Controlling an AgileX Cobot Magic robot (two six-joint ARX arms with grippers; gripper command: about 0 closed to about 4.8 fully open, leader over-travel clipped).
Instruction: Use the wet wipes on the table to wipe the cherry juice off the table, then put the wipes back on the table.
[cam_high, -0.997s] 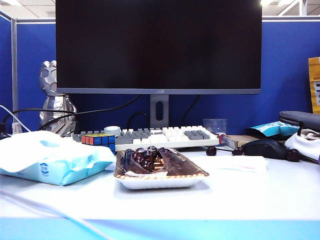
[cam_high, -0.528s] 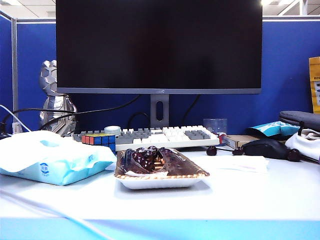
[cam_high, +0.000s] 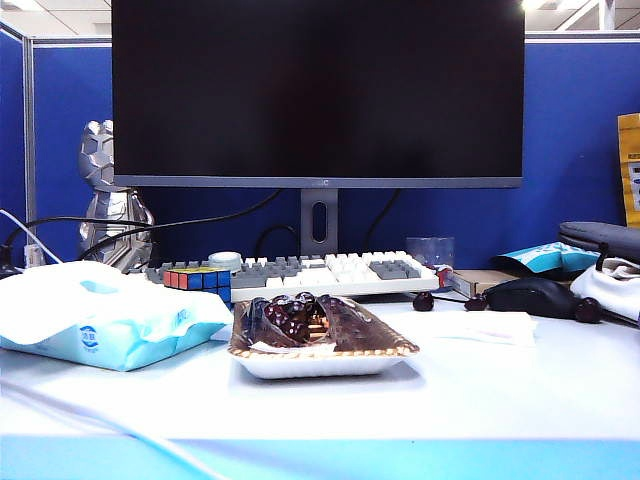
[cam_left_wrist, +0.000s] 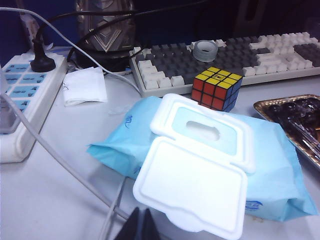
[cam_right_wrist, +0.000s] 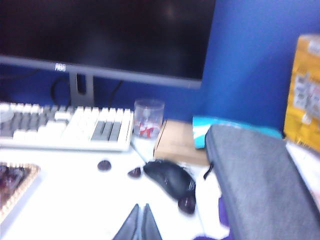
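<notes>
The wet wipe (cam_high: 478, 326) lies flat, thin and white, on the worktop (cam_high: 500, 390) toward its right side, just before the mouse (cam_high: 535, 296). No juice stain can be made out. Both the left hand (cam_left_wrist: 141, 226) and the right hand (cam_right_wrist: 140, 223) are pinched closed, empty, their tips in view.

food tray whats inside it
The shallow white food tray with a gold patterned rim holds dark round cherries bunched at the middle under glossy clear film. The tray floor beneath the fruit is covered, so any juice pooled there cannot be seen.
</notes>
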